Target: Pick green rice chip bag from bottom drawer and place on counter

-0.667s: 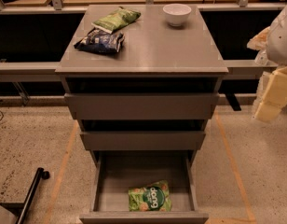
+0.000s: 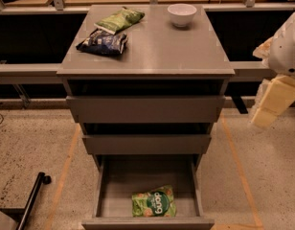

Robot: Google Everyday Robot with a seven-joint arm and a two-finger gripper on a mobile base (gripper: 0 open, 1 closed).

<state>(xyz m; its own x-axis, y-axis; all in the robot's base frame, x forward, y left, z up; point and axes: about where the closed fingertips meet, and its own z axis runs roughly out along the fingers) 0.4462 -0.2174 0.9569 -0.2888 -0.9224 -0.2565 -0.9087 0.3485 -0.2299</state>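
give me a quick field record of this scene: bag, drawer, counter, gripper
green rice chip bag: lying flat in the bottom drawer, near its front
bottom drawer: pulled open, no other item visible inside
counter: holds a pale green bag, a dark blue bag and a white bowl
gripper: at the right edge of view, beside the cabinet, well above and apart from the bag
task state: bag not yet picked

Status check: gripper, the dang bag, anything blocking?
Gripper at right edge, off the cabinet. Green rice chip bag lying in open bottom drawer, near its front. Nothing over it.
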